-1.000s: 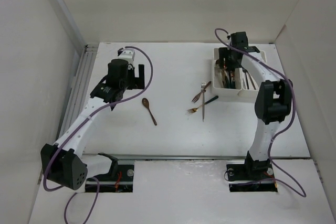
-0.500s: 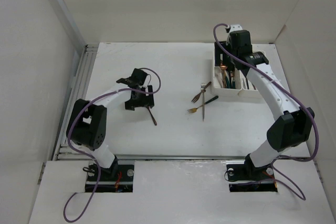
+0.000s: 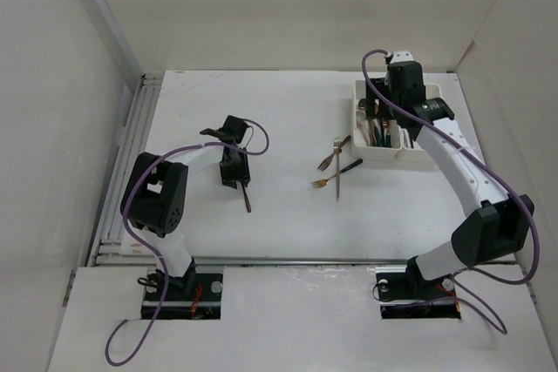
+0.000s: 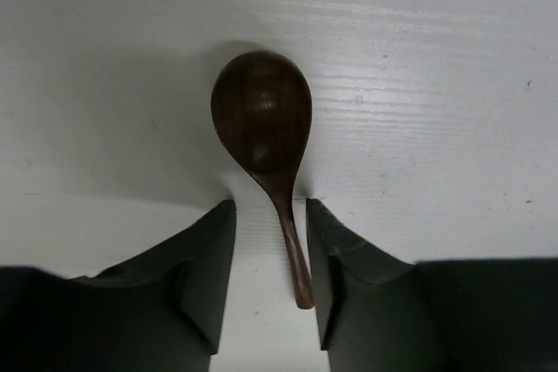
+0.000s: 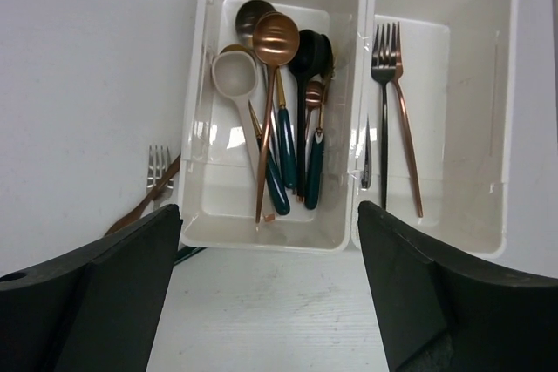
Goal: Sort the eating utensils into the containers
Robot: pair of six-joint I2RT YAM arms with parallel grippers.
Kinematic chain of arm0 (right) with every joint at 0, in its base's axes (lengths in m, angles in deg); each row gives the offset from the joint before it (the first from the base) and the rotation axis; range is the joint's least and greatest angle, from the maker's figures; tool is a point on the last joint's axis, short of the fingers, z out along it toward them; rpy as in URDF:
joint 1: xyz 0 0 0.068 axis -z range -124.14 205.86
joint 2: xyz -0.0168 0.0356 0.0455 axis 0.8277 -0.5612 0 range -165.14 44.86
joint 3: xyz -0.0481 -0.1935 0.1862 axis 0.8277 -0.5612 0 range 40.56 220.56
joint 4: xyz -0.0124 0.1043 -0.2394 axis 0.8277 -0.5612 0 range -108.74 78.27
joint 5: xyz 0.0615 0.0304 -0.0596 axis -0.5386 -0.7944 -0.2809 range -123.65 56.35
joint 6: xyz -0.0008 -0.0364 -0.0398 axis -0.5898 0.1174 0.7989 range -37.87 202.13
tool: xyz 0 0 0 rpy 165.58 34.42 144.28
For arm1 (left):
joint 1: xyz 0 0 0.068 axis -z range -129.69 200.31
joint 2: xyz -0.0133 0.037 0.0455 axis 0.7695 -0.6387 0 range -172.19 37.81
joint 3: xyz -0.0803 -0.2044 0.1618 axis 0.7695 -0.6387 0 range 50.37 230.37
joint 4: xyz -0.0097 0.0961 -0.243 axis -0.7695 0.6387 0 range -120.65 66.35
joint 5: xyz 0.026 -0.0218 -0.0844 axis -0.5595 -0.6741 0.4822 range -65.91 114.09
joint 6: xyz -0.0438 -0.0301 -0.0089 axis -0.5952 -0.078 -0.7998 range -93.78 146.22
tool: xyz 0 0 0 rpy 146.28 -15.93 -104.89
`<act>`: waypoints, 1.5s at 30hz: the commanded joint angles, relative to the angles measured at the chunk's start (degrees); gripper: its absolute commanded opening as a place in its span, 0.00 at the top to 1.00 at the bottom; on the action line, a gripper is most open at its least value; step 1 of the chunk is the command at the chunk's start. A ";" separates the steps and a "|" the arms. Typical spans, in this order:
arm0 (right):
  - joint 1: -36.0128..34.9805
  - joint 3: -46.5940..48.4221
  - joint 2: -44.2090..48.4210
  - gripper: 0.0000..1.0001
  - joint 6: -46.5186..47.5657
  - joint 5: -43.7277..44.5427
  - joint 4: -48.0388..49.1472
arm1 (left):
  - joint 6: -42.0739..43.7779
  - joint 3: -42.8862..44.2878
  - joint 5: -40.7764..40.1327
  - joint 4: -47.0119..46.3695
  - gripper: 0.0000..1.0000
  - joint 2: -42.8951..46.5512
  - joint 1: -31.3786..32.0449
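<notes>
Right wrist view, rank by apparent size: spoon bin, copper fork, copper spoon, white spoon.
1. Spoon bin.
2. Copper fork and copper spoon, about alike in length.
3. White spoon, smallest, its handle partly covered.

**Top view.** Bright, even white light from overhead. The white painted table (image 3: 288,224) and the pale enclosure walls (image 3: 305,6) read almost uniform, with only faint, soft shadows. Small items are rendered coarsely.

**Left wrist view.** Focus is sharp on the table grain and on the dark brown wooden spoon (image 4: 261,119). Its bowl has a dull sheen and throws a broad, soft shadow up and to the left. The left gripper (image 4: 270,215) is underexposed, nearly featureless black.

**Right wrist view.** Glare and mirror-like reflections streak the inner walls of the two white plastic bins (image 5: 364,84). The copper spoon (image 5: 276,37) shows a highlight on its bowl. The right gripper (image 5: 268,211) looms dark and soft-edged in the foreground.
</notes>
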 commanded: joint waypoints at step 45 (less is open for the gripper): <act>-18.66 12.40 -12.04 0.29 -15.15 -44.08 43.66 | 16.38 25.92 15.56 -28.44 1.00 23.39 3.47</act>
